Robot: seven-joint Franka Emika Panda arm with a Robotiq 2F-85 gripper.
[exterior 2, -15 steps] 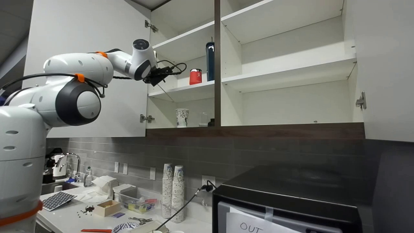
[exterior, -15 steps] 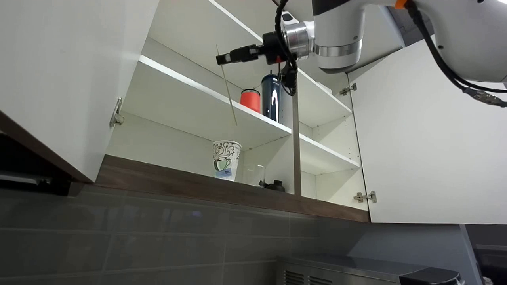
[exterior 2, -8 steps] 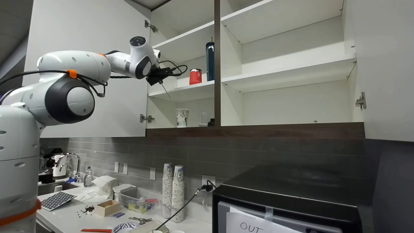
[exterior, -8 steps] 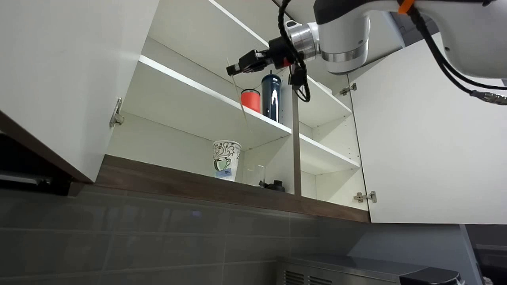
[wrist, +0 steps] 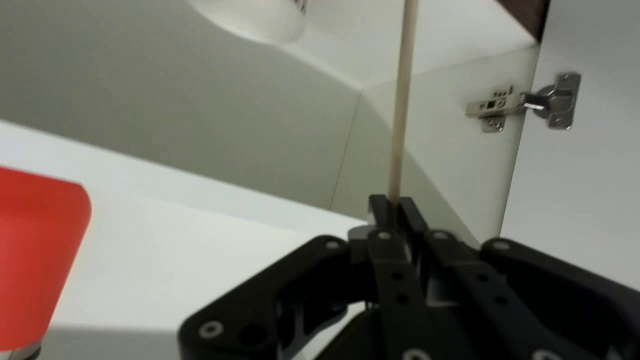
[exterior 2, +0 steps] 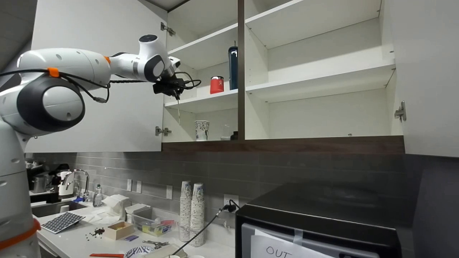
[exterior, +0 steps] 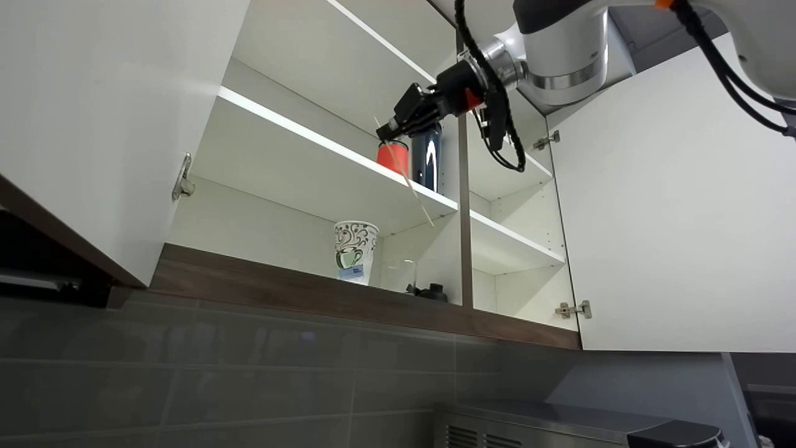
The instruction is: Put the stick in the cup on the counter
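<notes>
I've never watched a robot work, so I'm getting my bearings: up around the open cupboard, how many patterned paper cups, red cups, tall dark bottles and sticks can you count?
1 patterned paper cup
1 red cup
1 tall dark bottle, beside the red cup
1 stick, held in the gripper
Total: 4

In an exterior view the cup (exterior: 356, 249) is white with dark curly swirls, a little greenish cup print and some dusty blue at its 6 o'clock. The tumbler (exterior: 393, 160) off at the cup's 1 o'clock is straight-up red, and the bottle (exterior: 425, 160) at the tumbler's 3 o'clock is dark navy. The stick (wrist: 402, 100) is just plain tan, the gripper (wrist: 394, 210) mostly black.
</notes>
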